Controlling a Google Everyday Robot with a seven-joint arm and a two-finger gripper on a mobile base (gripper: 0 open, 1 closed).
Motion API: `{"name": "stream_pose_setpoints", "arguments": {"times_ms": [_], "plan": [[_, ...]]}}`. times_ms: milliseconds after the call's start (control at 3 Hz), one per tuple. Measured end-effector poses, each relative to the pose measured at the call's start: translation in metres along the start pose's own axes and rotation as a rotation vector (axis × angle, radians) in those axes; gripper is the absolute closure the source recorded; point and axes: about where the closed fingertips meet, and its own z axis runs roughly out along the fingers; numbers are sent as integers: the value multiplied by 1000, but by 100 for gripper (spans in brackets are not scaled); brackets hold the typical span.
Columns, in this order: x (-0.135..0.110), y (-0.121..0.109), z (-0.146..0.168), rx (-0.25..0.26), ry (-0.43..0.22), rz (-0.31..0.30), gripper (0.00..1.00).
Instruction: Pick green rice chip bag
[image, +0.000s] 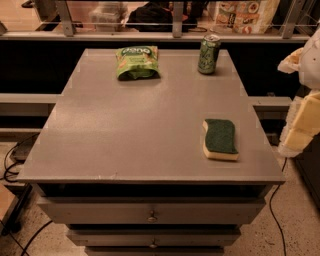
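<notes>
The green rice chip bag (137, 62) lies flat on the grey table top (125, 130) at the far left-centre. It is crinkled and light green, with a dark green top band carrying white lettering. My gripper (302, 120) shows only as white and cream parts at the right edge of the view. It is beyond the table's right side, far from the bag and holding nothing that I can see.
A green drink can (208, 54) stands upright at the far right of the table. A yellow sponge with a dark green top (220, 139) lies near the right front. Drawers (150, 212) sit below the front edge. A railing (150, 35) runs behind, and cables (12, 165) lie on the floor.
</notes>
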Motion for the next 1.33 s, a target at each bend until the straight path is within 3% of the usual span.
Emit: {"name": "stream_pose_setpoints", "arguments": {"times_ms": [667,1333], "plan": [[-12,-2,5,7,-39,-38,0],[-62,-13,27,18,-407,44,0]]}}
